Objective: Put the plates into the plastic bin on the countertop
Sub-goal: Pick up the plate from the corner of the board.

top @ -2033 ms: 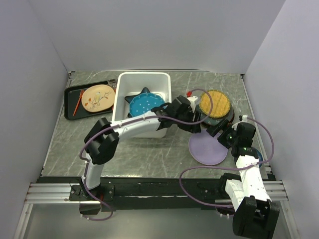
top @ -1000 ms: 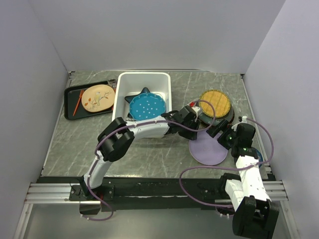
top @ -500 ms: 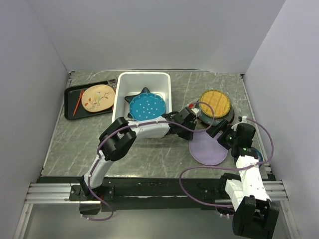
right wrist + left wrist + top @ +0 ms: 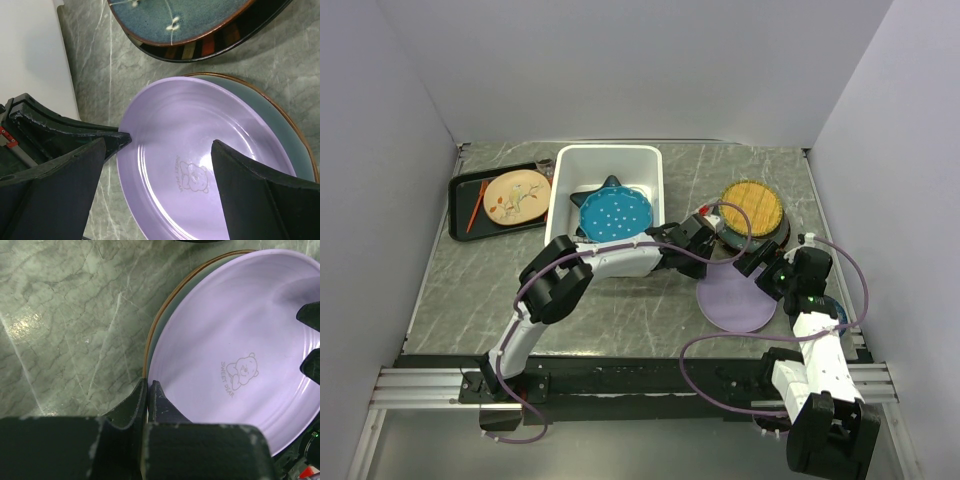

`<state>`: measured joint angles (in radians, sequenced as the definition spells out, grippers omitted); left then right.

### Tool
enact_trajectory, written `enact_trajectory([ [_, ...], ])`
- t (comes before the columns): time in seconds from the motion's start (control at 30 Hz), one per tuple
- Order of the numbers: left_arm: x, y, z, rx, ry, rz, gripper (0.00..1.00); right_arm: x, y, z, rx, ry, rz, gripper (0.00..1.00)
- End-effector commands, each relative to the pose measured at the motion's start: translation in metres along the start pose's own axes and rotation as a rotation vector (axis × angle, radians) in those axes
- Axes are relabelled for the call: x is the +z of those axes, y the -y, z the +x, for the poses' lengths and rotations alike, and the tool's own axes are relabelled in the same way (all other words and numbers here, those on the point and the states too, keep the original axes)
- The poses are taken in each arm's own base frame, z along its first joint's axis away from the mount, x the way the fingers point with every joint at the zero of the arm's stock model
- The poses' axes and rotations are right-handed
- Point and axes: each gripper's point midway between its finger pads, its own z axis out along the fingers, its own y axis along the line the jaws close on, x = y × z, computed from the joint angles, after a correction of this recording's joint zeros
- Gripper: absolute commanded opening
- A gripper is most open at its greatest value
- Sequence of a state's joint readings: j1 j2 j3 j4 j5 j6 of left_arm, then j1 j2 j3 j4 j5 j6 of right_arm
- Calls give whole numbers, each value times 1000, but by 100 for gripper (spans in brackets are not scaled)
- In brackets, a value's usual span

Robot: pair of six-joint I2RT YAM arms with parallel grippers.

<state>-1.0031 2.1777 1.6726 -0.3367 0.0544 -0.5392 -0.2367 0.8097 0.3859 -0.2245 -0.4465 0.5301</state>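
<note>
A lavender plate (image 4: 734, 300) (image 4: 235, 340) (image 4: 200, 150) lies on the countertop (image 4: 620, 310), on top of a pale green plate (image 4: 282, 125). My left gripper (image 4: 705, 262) (image 4: 148, 385) is shut on the lavender plate's left rim. My right gripper (image 4: 758, 268) (image 4: 159, 144) hovers open above the same plate, touching nothing. The plastic bin (image 4: 610, 157) holds a teal dotted plate (image 4: 615, 215) over a black star-shaped plate (image 4: 610, 184). A yellow woven-look plate (image 4: 752, 207) sits on a dark teal plate (image 4: 768, 240) (image 4: 180, 20).
A black tray (image 4: 460, 190) at the back left carries a tan patterned plate (image 4: 517, 194) and an orange stick (image 4: 475, 205). White walls close in the countertop on three sides. The bin's wall (image 4: 30, 50) stands just left of the lavender plate.
The left arm came down to the lavender plate's left rim. Its jaws have closed on that rim. The right arm has stayed in place.
</note>
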Motion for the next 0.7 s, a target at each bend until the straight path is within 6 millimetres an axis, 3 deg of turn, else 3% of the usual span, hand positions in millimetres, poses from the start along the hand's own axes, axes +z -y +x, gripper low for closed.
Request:
enact_trajectory([
  [0.0, -24, 14, -27, 12, 74, 15, 1, 1, -3, -7, -23, 30, -23, 93],
  [0.67, -55, 21, -44, 17, 119, 19, 1, 0, -3, -5, -17, 30, -31, 93],
])
